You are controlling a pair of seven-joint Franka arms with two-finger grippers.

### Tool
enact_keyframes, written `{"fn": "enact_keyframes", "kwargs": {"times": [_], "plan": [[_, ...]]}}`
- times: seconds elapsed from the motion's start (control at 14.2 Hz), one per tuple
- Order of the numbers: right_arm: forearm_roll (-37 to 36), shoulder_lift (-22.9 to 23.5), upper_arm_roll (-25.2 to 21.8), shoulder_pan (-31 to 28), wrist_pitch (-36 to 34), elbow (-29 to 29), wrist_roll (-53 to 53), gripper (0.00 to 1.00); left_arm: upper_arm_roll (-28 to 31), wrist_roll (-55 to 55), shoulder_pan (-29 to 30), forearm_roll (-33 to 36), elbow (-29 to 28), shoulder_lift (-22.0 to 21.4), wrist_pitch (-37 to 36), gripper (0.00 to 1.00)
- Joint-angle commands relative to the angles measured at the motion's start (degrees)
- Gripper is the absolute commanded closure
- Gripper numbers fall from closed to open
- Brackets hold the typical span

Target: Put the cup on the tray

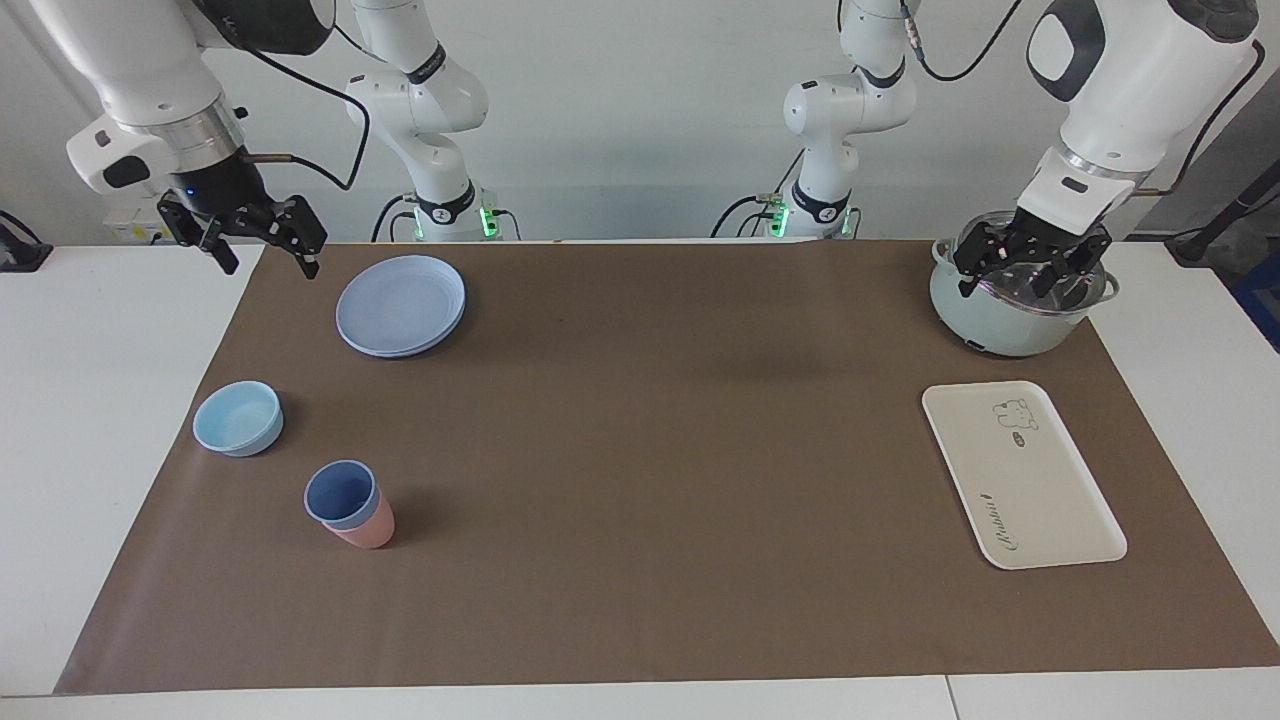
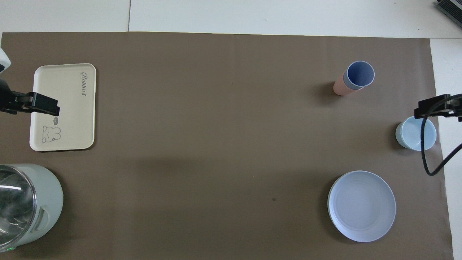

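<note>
The periwinkle-blue cup (image 1: 341,494) (image 2: 359,74) stands nested inside a pink cup (image 1: 368,528) (image 2: 340,87), toward the right arm's end of the table and farther from the robots than the bowl. The cream tray (image 1: 1020,475) (image 2: 63,106), printed with a bear drawing, lies flat toward the left arm's end with nothing on it. My right gripper (image 1: 270,262) hangs open in the air over the right arm's end of the table, holding nothing. My left gripper (image 1: 1020,280) hangs open over the tray, also holding nothing. Neither gripper touches the cup or the tray.
A light-blue bowl (image 1: 238,418) (image 2: 415,134) sits beside the cups, nearer to the robots. A round lilac-blue plate (image 1: 400,305) (image 2: 361,206) lies close to the right arm's base. A pale green pot (image 1: 1000,325) (image 2: 39,202) with a glass lid stands nearer to the robots than the tray.
</note>
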Motion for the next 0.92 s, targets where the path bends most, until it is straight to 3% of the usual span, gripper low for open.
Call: {"fn": "enact_keyframes", "kwargs": {"times": [0.0, 0.49, 0.85], "plan": [[-0.23, -0.93, 0.39, -0.16, -0.33, -1.06, 0.48, 0.00, -0.32, 0.04, 0.74, -0.83, -2.08, -1.99, -0.01, 0.00], [-0.14, -1.29, 0.39, -0.68, 1.76, -2.37, -0.83, 0.00, -0.32, 0.04, 0.74, -0.83, -2.08, -1.99, -0.01, 0.00], [0.03, -2.43, 0.13, -4.37, 12.21, -8.08, -20.65, 0.00, -0.32, 0.04, 0.74, -0.83, -2.08, -1.90, -0.01, 0.00]]}}
